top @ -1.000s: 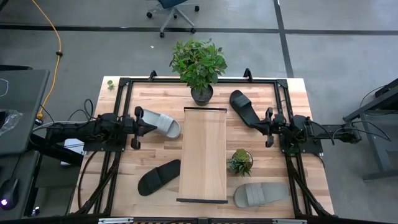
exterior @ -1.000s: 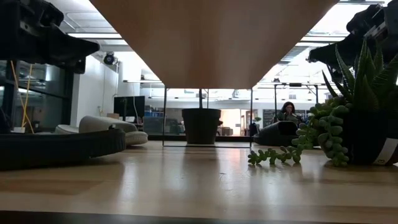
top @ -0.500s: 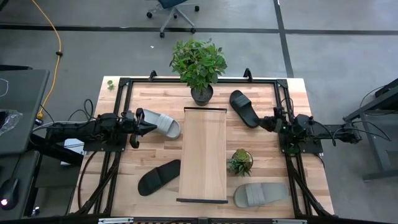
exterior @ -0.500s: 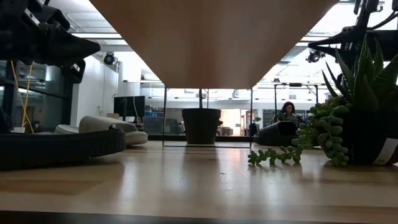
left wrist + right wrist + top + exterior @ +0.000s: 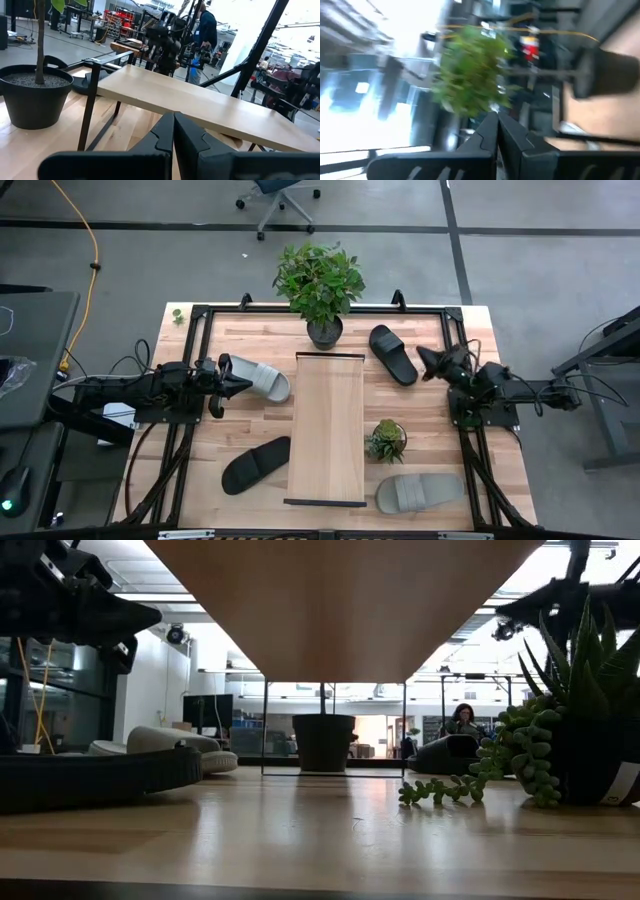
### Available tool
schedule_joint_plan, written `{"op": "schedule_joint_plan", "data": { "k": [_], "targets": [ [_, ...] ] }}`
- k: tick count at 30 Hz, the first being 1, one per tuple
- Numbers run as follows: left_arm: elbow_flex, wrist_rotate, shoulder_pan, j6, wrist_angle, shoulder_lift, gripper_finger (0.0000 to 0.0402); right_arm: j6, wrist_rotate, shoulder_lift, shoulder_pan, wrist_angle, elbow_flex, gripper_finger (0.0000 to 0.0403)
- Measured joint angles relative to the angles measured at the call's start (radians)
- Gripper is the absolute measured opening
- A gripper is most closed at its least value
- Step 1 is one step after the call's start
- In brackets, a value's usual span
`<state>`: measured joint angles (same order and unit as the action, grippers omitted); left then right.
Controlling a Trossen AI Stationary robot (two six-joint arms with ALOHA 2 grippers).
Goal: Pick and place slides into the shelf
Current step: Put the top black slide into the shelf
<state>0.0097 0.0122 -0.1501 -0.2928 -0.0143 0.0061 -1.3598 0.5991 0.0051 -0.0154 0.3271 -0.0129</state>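
Observation:
The shelf (image 5: pixel 326 430), a long pale board with black end rails, stands mid-table. Several slides lie flat on the tabletop: a light grey one (image 5: pixel 262 378) left of the shelf, a black one (image 5: pixel 392 353) at the far right, a black one (image 5: pixel 256 464) at the near left, and a light grey one (image 5: pixel 420 492) at the near right. My left gripper (image 5: pixel 230 373) hovers shut above the heel end of the left grey slide, pointing at the shelf (image 5: pixel 210 107). My right gripper (image 5: pixel 422 355) is shut and raised beside the far black slide, apart from it.
A tall potted plant (image 5: pixel 320 285) stands at the shelf's far end. A small succulent (image 5: pixel 386 440) sits right of the shelf. Black frame bars (image 5: pixel 195 330) run along the table's edges. A person (image 5: pixel 463 720) sits in the room beyond.
My right gripper has rolled about its own axis, tipped upward and swung toward the table's far edge, beside the far black slide. My left gripper has rolled slightly in place. Both stay shut. No slide has moved.

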Motion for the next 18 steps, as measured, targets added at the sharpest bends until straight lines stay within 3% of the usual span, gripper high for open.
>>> {"op": "schedule_joint_plan", "data": {
  "k": [5,9,13,18],
  "targets": [
    [0.0,0.02,0.0,0.0,-0.003,0.0,0.0001,0.25,0.054,0.0,0.0,0.288,-0.003,0.0],
    [0.0,0.045,0.0,0.0,-0.01,0.0,0.0001,0.453,0.029,0.001,0.0,0.315,-0.087,0.0],
    [0.0,0.044,0.0,-0.001,-0.011,0.0,0.0001,0.532,-0.039,0.034,0.0,0.097,-0.241,0.0],
    [0.0,0.044,0.0,-0.003,-0.01,0.0,0.0001,0.523,-0.048,0.147,0.0,-0.348,-0.473,0.0]
  ]
}}
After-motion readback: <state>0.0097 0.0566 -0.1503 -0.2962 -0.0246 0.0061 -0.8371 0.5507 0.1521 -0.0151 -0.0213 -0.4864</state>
